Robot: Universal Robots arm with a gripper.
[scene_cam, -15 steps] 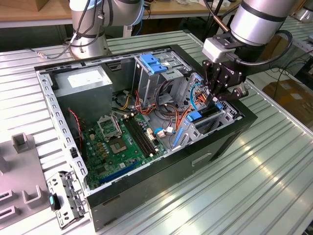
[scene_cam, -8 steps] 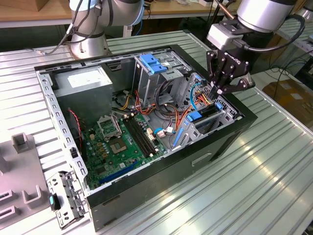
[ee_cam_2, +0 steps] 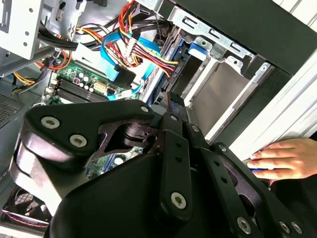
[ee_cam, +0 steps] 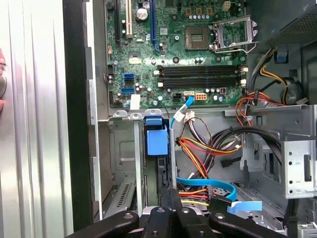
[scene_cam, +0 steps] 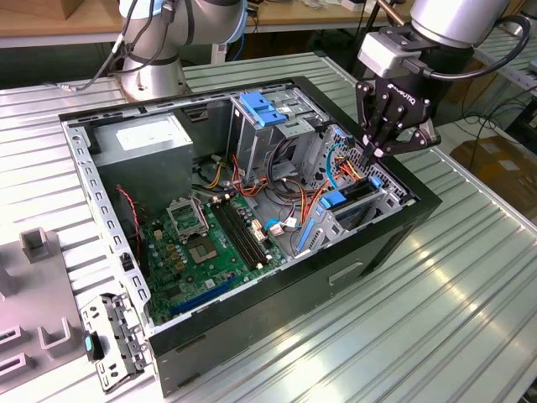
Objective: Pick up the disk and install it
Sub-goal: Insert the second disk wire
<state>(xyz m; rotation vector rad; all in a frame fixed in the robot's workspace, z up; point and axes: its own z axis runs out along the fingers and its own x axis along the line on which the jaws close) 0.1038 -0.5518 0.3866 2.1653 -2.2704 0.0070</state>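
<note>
Hovering low over the drive cage at the front corner of the open black metal computer case (scene_cam: 277, 306), with the black multi-fingered robot hand (scene_cam: 375, 154) pressed together to one narrow tip and nothing seen pinched in it. Meets, or very nearly meets, the outer end of the flat grey hard disk in its blue plastic carrier (scene_cam: 334, 200); cannot tell which for certain.

Sits edge-on in a slot of that cage inside the case, blue tab (ee_cam: 157, 141) facing the green circuit board (scene_cam: 201, 243) on the case floor. Looks already slid in between the rails, by this reading, so probably the seating push rather than the pick-up.

Best done by pressing straight along the slot — no sideways lean, or the carrier may jam against the grey cage wall. Worth keeping the tip on the carrier's frame, not on the drive's face. Mind the bundle of red, yellow and orange wires and the flat blue cable (ee_cam: 208, 186) just beside the cage, easily snagged.

Also worth minding a person's fingers (ee_cam_2: 277, 156) a short way off the case's outer side, above the ribbed metal bench (scene_cam: 436, 336).
</note>
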